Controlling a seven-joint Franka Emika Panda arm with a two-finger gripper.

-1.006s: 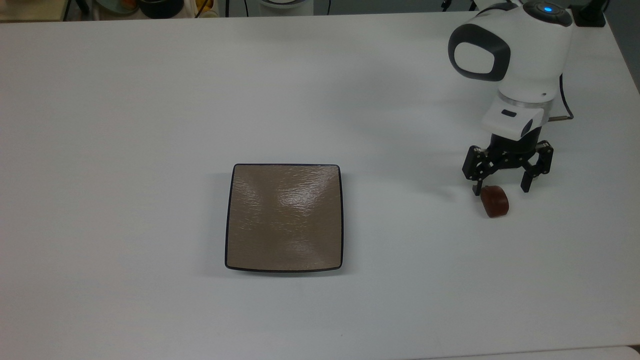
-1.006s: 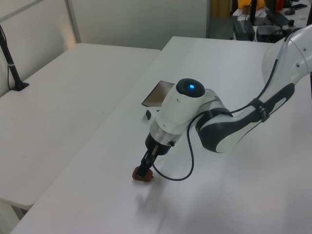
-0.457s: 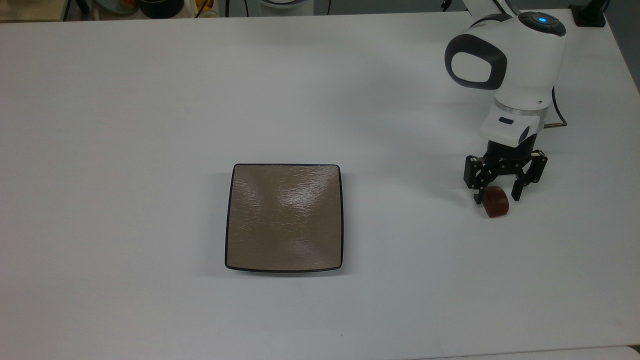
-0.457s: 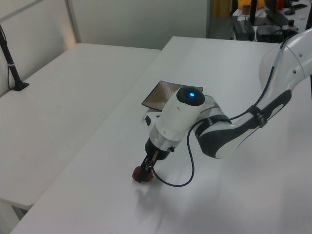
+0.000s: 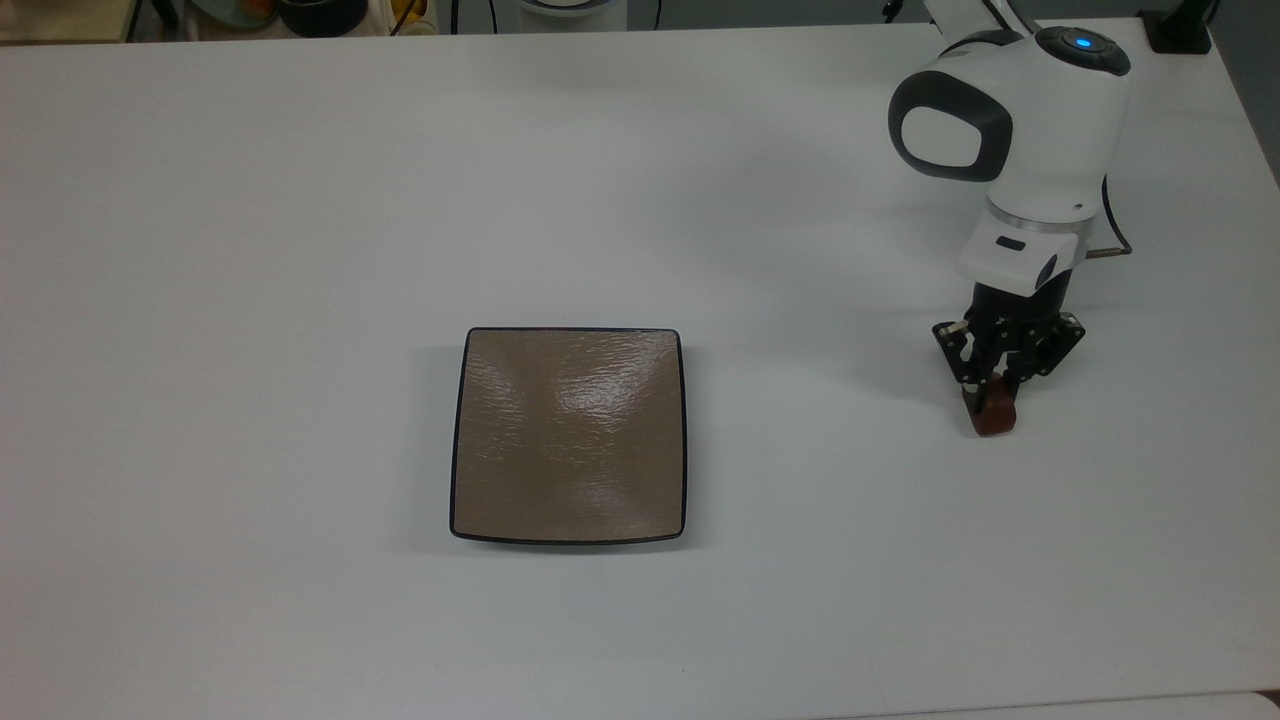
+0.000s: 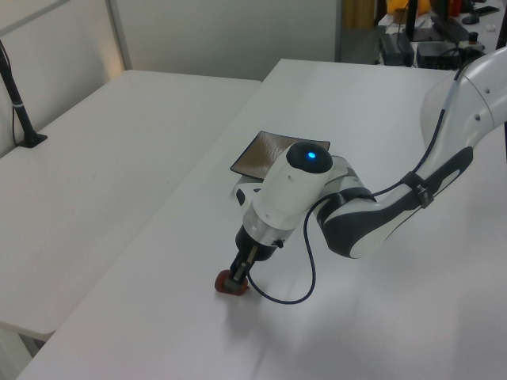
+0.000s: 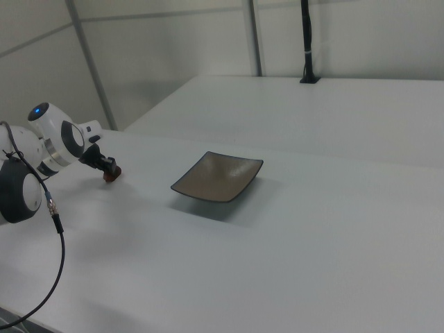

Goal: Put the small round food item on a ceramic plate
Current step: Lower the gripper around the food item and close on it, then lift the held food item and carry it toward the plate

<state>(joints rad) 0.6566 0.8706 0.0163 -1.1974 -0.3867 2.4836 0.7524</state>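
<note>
- At centre of the top view: ceramic plate, square, tan-brown, flat on the white table, nothing on it.
- At right of the top view, well apart from the plate: small round food item, reddish-brown, resting on the table.
- Gripper points down over it, fingers drawn in and pinching the item on both sides.
- Left view, lower centre: the same grip at table level.

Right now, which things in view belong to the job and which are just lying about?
Part of the job:
- small round food item, on the table, gripper shut on it
- ceramic plate, nothing on it

Just lying about:
- dark bowl and other clutter beyond the table's far edge in the top view
- black pole on the neighbouring table in the right view
</note>
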